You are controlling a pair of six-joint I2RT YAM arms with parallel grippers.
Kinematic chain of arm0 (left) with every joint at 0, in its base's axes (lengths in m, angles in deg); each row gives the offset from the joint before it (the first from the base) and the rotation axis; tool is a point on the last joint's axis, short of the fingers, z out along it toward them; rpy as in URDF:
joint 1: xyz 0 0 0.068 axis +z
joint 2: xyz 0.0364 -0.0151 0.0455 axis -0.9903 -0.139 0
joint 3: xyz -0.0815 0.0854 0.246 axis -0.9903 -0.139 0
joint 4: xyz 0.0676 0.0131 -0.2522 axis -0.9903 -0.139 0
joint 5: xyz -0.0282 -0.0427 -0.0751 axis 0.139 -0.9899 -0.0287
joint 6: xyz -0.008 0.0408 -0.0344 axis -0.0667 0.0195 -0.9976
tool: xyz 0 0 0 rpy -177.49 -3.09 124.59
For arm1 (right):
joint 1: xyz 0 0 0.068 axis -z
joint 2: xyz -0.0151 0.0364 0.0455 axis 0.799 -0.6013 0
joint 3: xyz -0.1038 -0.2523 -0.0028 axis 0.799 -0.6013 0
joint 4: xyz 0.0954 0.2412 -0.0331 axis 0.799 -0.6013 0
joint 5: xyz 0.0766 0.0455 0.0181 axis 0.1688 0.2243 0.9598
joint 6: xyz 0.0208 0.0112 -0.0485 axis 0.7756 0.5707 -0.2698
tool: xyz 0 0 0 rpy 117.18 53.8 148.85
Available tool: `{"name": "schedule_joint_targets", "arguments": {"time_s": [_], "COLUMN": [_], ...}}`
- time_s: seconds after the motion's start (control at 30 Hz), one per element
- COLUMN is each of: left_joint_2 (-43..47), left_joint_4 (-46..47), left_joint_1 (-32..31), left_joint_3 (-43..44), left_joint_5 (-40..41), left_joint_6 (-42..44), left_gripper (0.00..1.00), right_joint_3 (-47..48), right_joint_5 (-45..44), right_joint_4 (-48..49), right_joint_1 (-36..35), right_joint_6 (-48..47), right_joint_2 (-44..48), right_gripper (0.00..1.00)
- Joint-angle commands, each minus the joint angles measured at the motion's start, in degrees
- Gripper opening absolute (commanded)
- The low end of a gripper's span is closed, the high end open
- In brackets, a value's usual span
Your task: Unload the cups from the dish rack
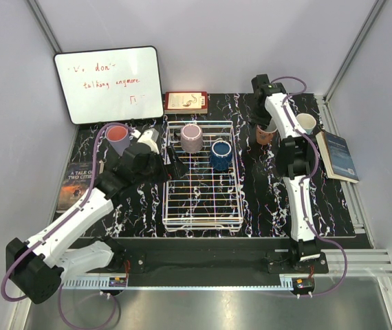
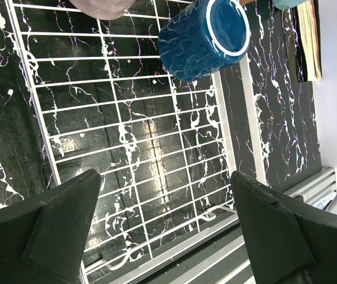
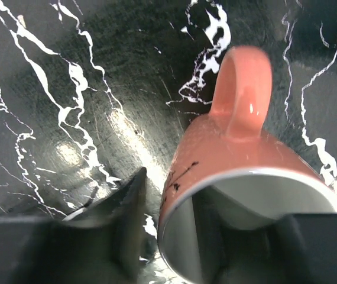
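Observation:
The white wire dish rack (image 1: 203,206) (image 2: 248,106) sits mid-table. At its far end it holds a mauve cup (image 1: 192,137) (image 2: 100,6) and a dark blue cup (image 1: 221,155) (image 2: 201,38). My left gripper (image 1: 175,167) (image 2: 165,177) hovers open over the rack's left side, with nothing between its fingers. The terracotta mug (image 1: 265,134) (image 3: 239,154) stands on the table right of the rack. My right gripper (image 1: 269,128) (image 3: 171,195) straddles the mug's rim, one finger inside and the other outside. A gap shows between the outer finger and the mug's wall.
A salmon pink cup (image 1: 118,136) stands left of the rack, and a light blue cup (image 1: 307,124) at the far right. A whiteboard (image 1: 109,84) leans at the back left. Books lie at the back (image 1: 186,102), right (image 1: 337,155) and left (image 1: 72,182).

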Motion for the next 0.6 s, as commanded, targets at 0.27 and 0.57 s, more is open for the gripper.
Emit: {"name": "schedule_joint_targets", "arguments": {"time_s": [0.27,0.57], "left_joint_2": [0.1,-10.3], "left_joint_4": [1.3,-2.1], "left_joint_1": [-0.3,-0.1], "left_joint_3": [1.9,13.0], "left_joint_5": [1.6,11.4], "left_joint_6": [3.2,10.2], "left_gripper": [0.95,0.97], "right_joint_3": [1.1,-11.2], "right_joint_5": [5.3,-2.1], "right_joint_4": [5.2,13.0], "right_joint_1": [-0.7,-11.4], "right_joint_6": [-0.4,-5.7], "right_joint_2": [13.1,32.7], "right_gripper": [0.81,0.86]}}
